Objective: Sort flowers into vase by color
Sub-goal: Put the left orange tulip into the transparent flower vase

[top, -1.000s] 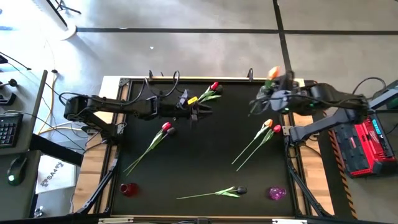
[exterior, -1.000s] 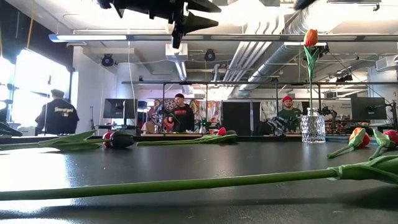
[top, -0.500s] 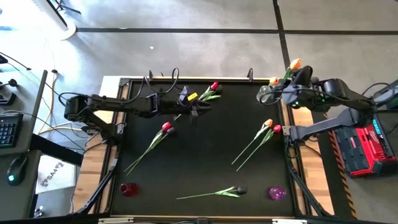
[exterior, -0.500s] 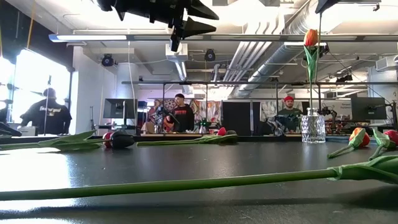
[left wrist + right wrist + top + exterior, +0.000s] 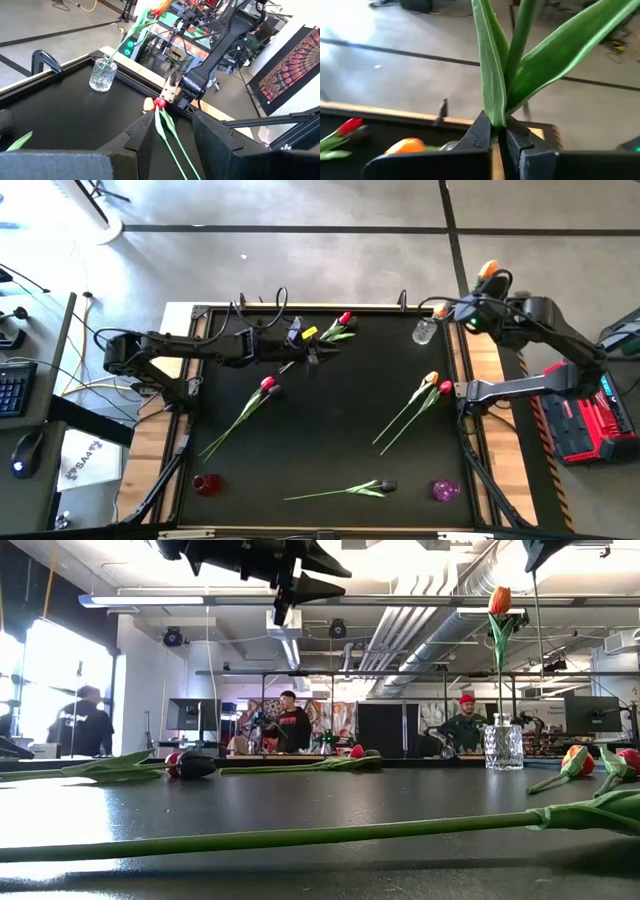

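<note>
Reaching out past the table's far right corner, the right gripper pinches an orange tulip's green stem, head uppermost. Beside it a clear glass vase holds another orange tulip. The left gripper, fingers partly apart and empty, stretches level above the table's far middle.

Matt black table top — clear cut-glass vase, wood edging
</note>
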Motion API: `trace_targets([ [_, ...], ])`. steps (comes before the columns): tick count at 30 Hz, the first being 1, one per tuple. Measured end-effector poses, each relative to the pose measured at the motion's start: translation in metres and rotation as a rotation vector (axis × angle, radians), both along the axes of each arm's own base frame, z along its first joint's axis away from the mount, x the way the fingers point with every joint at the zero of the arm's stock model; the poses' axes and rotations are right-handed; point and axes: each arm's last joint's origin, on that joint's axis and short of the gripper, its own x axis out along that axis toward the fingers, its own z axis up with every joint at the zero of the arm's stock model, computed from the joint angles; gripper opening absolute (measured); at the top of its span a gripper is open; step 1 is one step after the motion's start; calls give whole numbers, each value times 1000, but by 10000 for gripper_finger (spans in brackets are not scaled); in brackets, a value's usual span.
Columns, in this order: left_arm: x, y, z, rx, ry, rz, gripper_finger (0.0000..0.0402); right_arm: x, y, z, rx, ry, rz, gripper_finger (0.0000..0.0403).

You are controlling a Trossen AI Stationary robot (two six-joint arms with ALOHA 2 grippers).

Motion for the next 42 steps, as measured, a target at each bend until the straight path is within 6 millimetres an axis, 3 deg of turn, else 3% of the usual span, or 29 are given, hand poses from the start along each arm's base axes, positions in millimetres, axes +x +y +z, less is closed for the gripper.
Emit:
trace_targets([
  [14, -1, 0, -3, 11, 32, -4, 119, -5, -11, 4, -87, 9, -136, 0],
  [24, -1, 0, -3, 14, 30, -4, 119, 13, -21, 11, -98, 108, 27, 0],
  [33, 0, 0, -2, 13, 27, -4, 119, 12, -43, 7, -76, 155, -112, 0],
  [42, 0, 0, -3, 21, 29, -6, 119, 18, -62, 0, 17, 242, -62, 0],
])
